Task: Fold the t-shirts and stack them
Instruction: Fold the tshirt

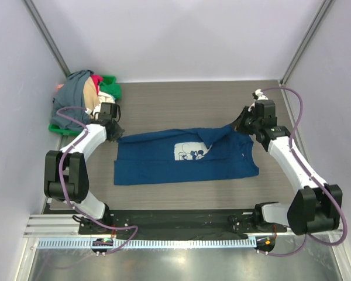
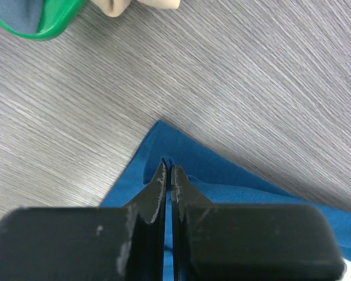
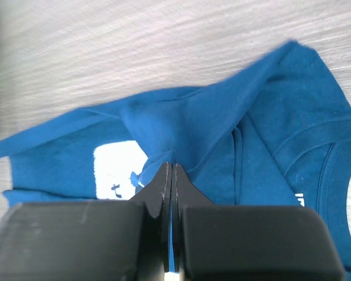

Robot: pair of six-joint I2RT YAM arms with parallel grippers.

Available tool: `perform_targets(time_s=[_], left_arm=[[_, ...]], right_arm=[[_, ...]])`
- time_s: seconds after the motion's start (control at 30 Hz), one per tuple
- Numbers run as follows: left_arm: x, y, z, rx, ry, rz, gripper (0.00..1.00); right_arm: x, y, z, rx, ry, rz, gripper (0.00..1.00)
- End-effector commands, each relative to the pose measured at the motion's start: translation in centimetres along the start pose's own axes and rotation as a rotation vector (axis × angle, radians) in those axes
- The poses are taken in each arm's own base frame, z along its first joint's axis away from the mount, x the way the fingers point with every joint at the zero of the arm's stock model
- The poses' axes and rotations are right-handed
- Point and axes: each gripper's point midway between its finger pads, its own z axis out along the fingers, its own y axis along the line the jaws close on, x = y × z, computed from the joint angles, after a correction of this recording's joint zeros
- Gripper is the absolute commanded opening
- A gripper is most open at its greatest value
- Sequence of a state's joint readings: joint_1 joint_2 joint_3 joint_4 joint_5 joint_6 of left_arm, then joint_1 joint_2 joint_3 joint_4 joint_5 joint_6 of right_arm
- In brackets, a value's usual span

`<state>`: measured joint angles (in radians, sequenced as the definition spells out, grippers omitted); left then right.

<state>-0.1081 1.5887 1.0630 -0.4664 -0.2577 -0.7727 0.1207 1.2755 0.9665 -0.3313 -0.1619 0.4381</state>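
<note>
The left hand (image 1: 114,130) and right hand (image 1: 245,123), each clamped on the shirt (image 1: 164,167)'s far edge, should carry it evenly toward the surface (image 1: 175,99)'s near edge, cloth taut.

Left gripper (image 2: 168,168) and right gripper (image 3: 168,168) clamped (2 arms outstretched).

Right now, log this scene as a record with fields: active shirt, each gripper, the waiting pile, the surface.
active shirt: navy t-shirt, spread on the table, white print up
left gripper: shut on a far corner of the navy t-shirt
right gripper: shut on the navy t-shirt, cloth raised in a peak
waiting pile: unfolded shirts heaped on the green tray, far left corner
surface: grey wood-grain table
</note>
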Motion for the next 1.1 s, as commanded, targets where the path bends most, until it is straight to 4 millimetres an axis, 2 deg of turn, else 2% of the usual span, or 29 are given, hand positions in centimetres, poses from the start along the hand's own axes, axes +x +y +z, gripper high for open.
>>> perform_targets(time_s=[0.0, 0.23, 0.53, 0.73, 0.83, 0.97, 1.07], left_arm=[[-2.2, -0.2, -1.1, -0.002, -0.069, 0.011, 0.00], [-2.4, -0.2, -1.0, -0.008, -0.075, 0.021, 0.00], [-2.6, 0.1, -0.8, -0.019, -0.088, 0.034, 0.00], [-2.6, 0.1, -0.6, -0.020, -0.092, 0.037, 0.00], [-2.6, 0.1, -0.4, -0.023, -0.093, 0.036, 0.00], [-2.4, 0.3, -0.4, -0.027, -0.090, 0.031, 0.00], [-2.3, 0.7, -0.9, -0.034, -0.097, 0.011, 0.10]], right_arm=[[-1.3, 1.0, -2.4, -0.023, -0.070, 0.007, 0.01], [0.6, 0.4, -3.5, -0.014, -0.048, 0.032, 0.01], [2.3, -2.9, -4.8, 0.127, -0.078, 0.102, 0.01], [2.9, -3.1, -6.3, 0.122, -0.121, 0.156, 0.01], [3.9, -3.6, -6.4, 0.135, -0.103, 0.168, 0.01], [5.0, -5.2, -6.5, 0.202, -0.097, 0.192, 0.01], [5.7, -6.3, -6.9, 0.241, -0.113, 0.233, 0.01]])
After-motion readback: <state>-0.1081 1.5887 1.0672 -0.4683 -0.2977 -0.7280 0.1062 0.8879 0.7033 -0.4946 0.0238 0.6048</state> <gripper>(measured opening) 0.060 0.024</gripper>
